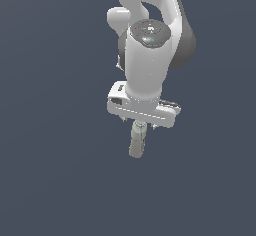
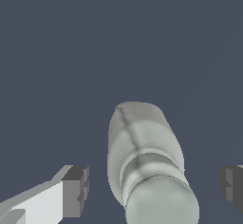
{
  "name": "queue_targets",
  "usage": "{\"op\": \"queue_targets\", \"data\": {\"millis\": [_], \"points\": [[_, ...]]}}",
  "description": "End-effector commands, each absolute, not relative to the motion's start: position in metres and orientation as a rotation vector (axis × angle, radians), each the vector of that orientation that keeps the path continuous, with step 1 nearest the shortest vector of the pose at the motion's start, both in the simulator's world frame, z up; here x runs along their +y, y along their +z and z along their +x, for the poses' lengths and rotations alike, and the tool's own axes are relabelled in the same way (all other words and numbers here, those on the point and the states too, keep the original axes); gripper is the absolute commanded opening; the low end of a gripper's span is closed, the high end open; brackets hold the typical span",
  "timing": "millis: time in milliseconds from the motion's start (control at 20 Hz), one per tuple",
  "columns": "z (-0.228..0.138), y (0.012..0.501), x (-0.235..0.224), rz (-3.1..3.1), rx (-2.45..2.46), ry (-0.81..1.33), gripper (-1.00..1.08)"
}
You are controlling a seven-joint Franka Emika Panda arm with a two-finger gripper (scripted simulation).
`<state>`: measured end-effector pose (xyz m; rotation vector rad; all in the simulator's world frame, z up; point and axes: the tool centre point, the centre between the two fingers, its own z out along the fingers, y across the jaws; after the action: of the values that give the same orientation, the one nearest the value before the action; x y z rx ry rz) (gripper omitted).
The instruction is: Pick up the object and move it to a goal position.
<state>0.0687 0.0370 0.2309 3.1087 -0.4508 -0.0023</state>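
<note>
A faint edge crosses the plain dark surface around the bottle (image 2: 142,161), which stands directly under the arm, between the spread fingers (image 2: 76,190) of the tool (image 1: 141,126), touching neither pad in the wrist view.

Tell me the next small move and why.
Probably close the gripper on the bottle. In the wrist view the bottle stands between the two fingers, with clear gaps on both sides, so the jaws are open and nothing is gripped yet. The exterior view shows the hand right above the bottle.
</note>
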Motion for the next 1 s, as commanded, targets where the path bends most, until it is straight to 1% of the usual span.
{"op": "queue_targets", "data": {"millis": [0, 600, 800, 950], "points": [[0.069, 0.230, 0.037, 3.109, -0.451, 0.000, -1.00], [0.070, 0.233, 0.037, 3.110, -0.447, 0.004, -1.00], [0.069, 0.247, 0.037, 3.117, -0.422, 0.019, -1.00], [0.069, 0.267, 0.037, 3.126, -0.387, 0.041, -1.00]]}}
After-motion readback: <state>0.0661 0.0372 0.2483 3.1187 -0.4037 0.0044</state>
